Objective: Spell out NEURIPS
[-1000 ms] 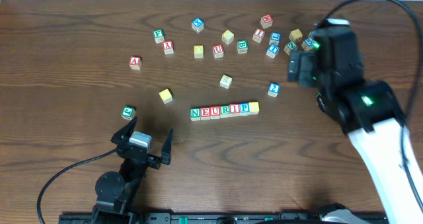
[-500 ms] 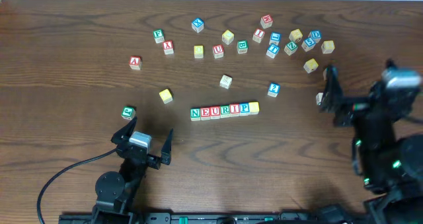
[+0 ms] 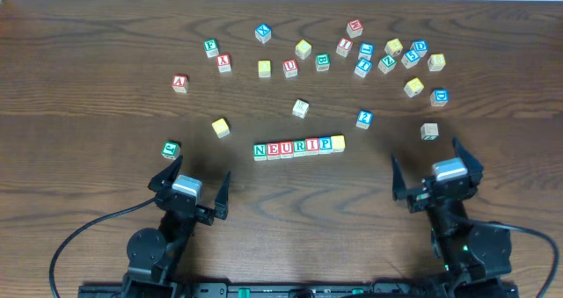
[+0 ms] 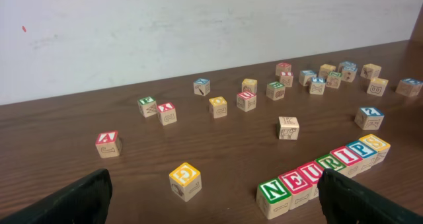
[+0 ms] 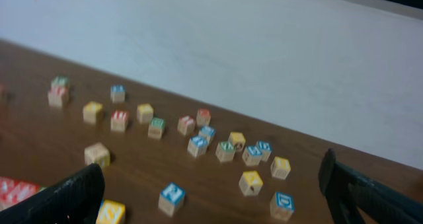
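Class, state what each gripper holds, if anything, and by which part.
Nothing is held. The left gripper and right gripper both stand open and empty, short of the row of small pale wooden letter cubes.

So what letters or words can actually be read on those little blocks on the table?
"NEURIP": along the row of cubes; its last, yellow cube is too pale to read.
"A": red cube.
"D": blue cube.
Most other scattered cubes: too small or blurred.
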